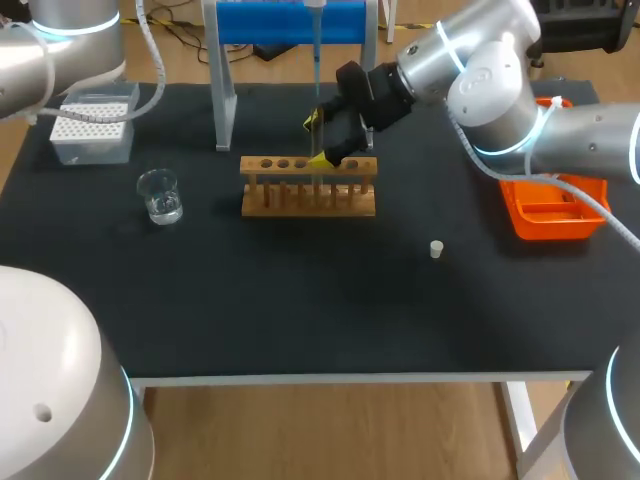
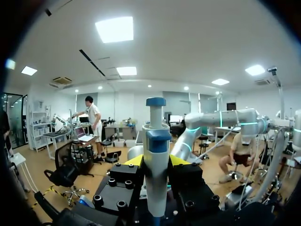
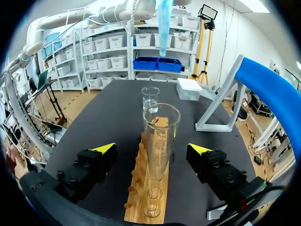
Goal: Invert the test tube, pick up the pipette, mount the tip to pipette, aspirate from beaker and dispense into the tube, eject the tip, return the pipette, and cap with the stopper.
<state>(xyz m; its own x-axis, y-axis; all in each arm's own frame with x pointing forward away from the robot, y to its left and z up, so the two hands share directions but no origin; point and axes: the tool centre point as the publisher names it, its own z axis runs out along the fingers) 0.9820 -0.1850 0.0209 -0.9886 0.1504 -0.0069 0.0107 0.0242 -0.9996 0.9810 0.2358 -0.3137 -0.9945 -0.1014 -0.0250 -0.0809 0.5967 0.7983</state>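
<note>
1. Test tube (image 3: 160, 136) stands upright in the wooden rack (image 3: 136, 207), mouth up, mid tabletop (image 1: 300, 300).
2. Right claw (image 3: 153, 149) straddles the tube, fingers spread wide, neither touching glass.
3. Pipette (image 2: 156, 141) is clamped between both fingers of the left claw (image 2: 156, 161). Its bluish tip (image 3: 164, 23) hangs above the tube's mouth.
4. Beaker (image 1: 160, 195) sits on the left arm's side of the rack, tip box (image 1: 92, 125) beyond it.
5. Stopper (image 1: 436, 249) lies on the right arm's side, near an orange tray (image 1: 555, 215).
</note>
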